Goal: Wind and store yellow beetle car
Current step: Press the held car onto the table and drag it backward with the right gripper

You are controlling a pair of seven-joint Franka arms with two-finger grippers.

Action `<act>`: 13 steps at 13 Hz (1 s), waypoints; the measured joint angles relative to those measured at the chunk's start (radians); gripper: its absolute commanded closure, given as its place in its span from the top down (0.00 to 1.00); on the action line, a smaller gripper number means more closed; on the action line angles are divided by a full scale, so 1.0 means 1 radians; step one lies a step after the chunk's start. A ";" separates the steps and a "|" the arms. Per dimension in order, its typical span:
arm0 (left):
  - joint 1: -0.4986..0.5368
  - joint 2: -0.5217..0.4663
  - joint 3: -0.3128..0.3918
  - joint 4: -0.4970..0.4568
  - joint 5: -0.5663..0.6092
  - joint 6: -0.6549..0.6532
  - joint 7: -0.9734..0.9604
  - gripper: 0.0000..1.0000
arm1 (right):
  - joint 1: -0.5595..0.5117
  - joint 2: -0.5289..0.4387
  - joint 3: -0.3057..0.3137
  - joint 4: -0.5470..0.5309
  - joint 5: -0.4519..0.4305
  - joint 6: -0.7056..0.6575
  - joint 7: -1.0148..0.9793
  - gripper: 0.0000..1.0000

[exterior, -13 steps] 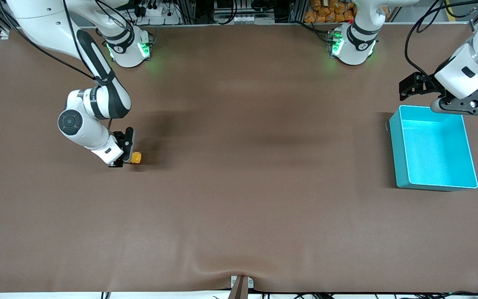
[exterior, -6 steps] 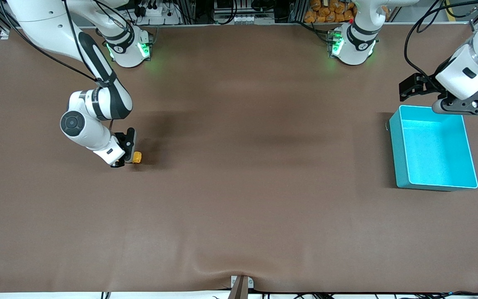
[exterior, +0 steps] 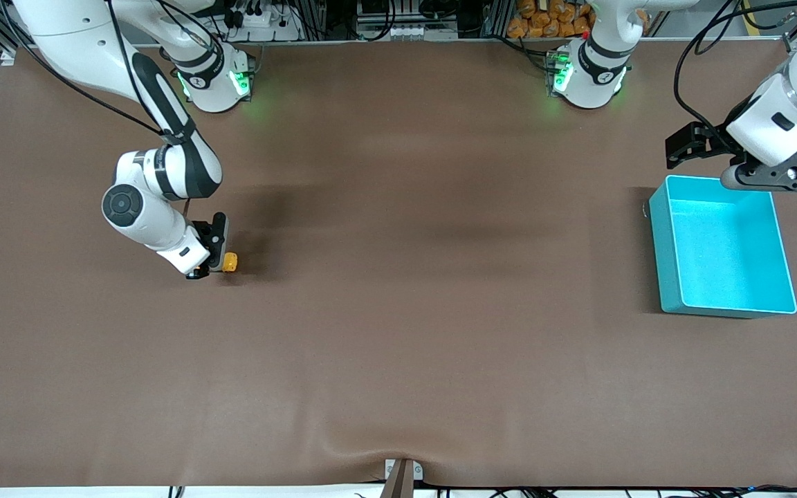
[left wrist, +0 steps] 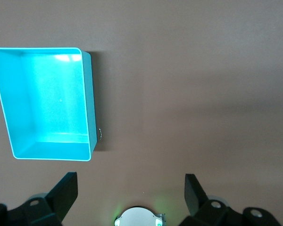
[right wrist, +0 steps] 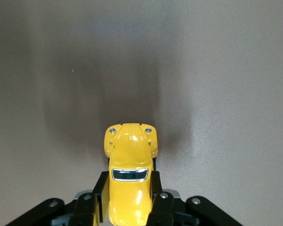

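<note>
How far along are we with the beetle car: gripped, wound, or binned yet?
Done: the right gripper is shut on the yellow beetle car, a finger on each flank, down at the brown table toward the right arm's end. In hand: that grip; whether any winding has happened cannot be told. Left: carrying the car to the turquoise bin, which holds nothing. The left gripper waits open, above the table beside the bin.

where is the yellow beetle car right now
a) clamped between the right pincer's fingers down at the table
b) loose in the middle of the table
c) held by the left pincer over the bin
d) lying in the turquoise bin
a: the right wrist view shows the yellow beetle car squeezed between the fingers of the right pincer, low at the right arm's end of the table, while the turquoise bin holds nothing.
</note>
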 measured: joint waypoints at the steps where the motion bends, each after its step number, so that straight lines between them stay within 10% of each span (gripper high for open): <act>1: 0.000 0.000 0.000 0.000 0.000 0.000 0.000 1.00 | 0.000 0.000 0.000 0.000 0.000 0.000 -0.001 0.32; 13: 0.000 0.000 0.000 0.000 0.000 0.000 -0.001 1.00 | -0.050 0.004 -0.008 0.003 0.000 -0.003 -0.077 0.32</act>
